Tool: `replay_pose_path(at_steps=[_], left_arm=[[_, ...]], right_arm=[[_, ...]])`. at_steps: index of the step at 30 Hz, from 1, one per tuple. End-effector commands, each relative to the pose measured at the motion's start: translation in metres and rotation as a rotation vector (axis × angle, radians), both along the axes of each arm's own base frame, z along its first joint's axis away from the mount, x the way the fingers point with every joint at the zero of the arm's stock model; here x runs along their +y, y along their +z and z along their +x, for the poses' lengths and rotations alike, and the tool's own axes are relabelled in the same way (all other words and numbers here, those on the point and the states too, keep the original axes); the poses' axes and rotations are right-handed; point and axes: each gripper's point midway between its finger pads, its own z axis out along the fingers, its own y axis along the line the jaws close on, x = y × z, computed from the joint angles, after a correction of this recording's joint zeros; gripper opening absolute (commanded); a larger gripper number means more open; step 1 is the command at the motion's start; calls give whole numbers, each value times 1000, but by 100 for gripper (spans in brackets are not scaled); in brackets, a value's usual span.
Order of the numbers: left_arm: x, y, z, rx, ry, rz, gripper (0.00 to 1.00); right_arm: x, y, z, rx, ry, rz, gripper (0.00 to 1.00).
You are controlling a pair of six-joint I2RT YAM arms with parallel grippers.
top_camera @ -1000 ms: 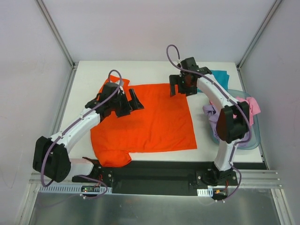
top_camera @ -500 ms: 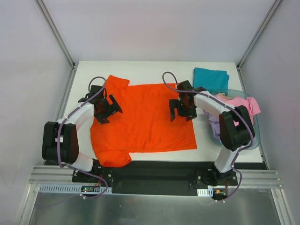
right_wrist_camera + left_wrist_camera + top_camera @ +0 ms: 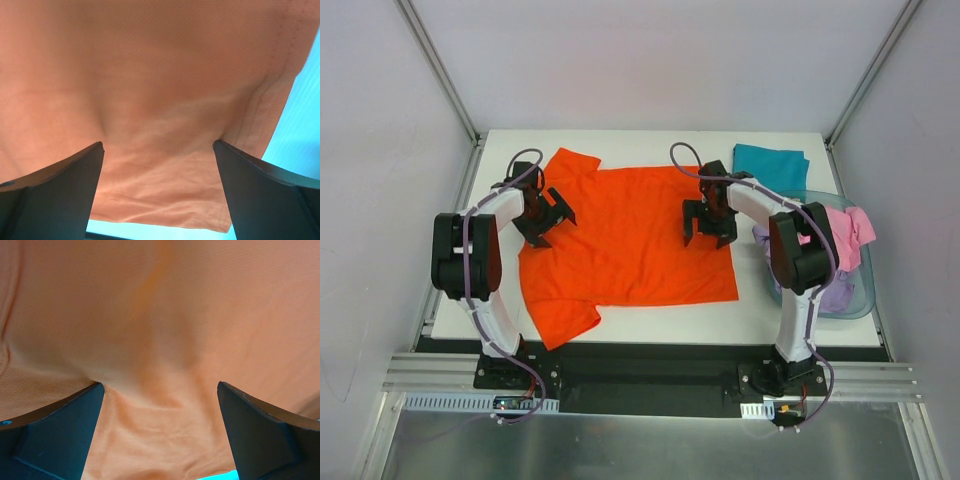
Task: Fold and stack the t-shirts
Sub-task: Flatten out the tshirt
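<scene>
**Operator:** Report the state of each gripper.

**Technician:** The left gripper (image 3: 542,213) has its fingers spread wide with nothing clamped between them. The right gripper (image 3: 710,222) is the same. In both wrist views the tips rest on cloth, with small puckers at the contact points.

**Operator:** Locate the workpiece.

**Technician:** The bright orange-red cloth t-shirt (image 3: 630,250) lies spread on the white table (image 3: 620,145), directly beneath both grippers. Its long axis, shoulders to hem, runs from the left gripper across to the right gripper. One sleeve lies beyond the left gripper and the other on its near side. The stitched hem (image 3: 265,105) lies just outboard of the right gripper.

**Operator:** Which gripper serves which end?

**Technician:** Judging by position, the left gripper is nearer the shoulder end and the right gripper nearer the hem end. A fold about that axis would need both to pinch at once.

**Operator:** Other garments?

**Technician:** A folded teal t-shirt (image 3: 770,165) lies beyond the right gripper. Outboard of it, a pink t-shirt (image 3: 842,228) and a pale lavender t-shirt (image 3: 837,296) sit in the translucent blue plastic tub (image 3: 860,305).
</scene>
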Motion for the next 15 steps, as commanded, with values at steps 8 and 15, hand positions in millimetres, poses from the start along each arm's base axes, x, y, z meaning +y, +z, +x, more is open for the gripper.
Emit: replay_pose_path(at_steps=[8,15], left_arm=[[32,-6,71,22,46,71,100],[38,12,61,22,44,107,99]], right_arm=[[7,23,99,-144,-25,35,97],[15,18,91,-113,-49,87,97]])
